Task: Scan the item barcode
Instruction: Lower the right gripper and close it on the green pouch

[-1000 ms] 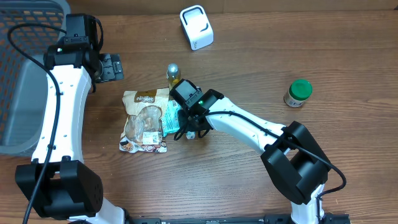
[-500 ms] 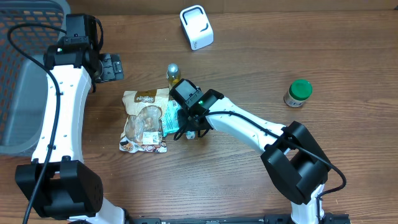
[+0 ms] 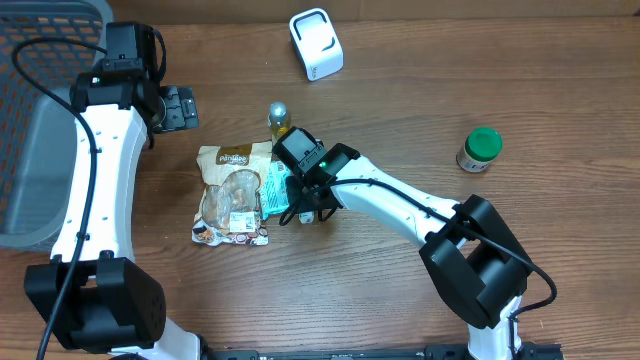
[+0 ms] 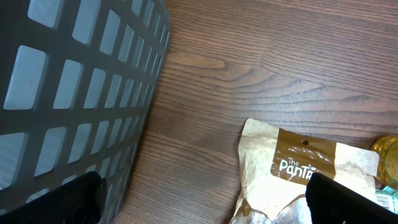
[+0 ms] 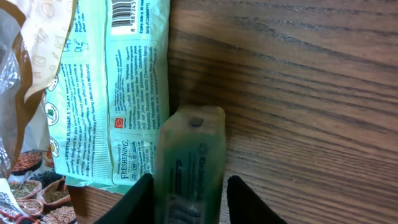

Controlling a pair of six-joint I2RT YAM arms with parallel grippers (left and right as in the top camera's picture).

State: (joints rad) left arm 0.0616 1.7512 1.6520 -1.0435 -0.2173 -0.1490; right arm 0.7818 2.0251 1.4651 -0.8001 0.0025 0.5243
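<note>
A narrow green pack [image 5: 189, 162] stands on the wood between my right gripper's [image 5: 186, 202] fingers, which are closing on both of its sides. Beside it lies a flat mint-green packet [image 5: 112, 93] with a barcode [image 5: 134, 15] near its top edge. From overhead the right gripper [image 3: 305, 207] sits at the right edge of this packet [image 3: 273, 186], next to a brown snack bag [image 3: 232, 195]. A white scanner [image 3: 316, 43] stands at the back. My left gripper [image 3: 180, 107] hangs open and empty above the table, near the basket; its fingers [image 4: 81, 199] frame bare wood.
A grey mesh basket [image 3: 30, 150] fills the left edge. A silver-capped bottle [image 3: 278, 118] stands just behind the packets. A green-lidded jar [image 3: 480, 150] is at the right. The snack bag's top [image 4: 298, 162] shows in the left wrist view.
</note>
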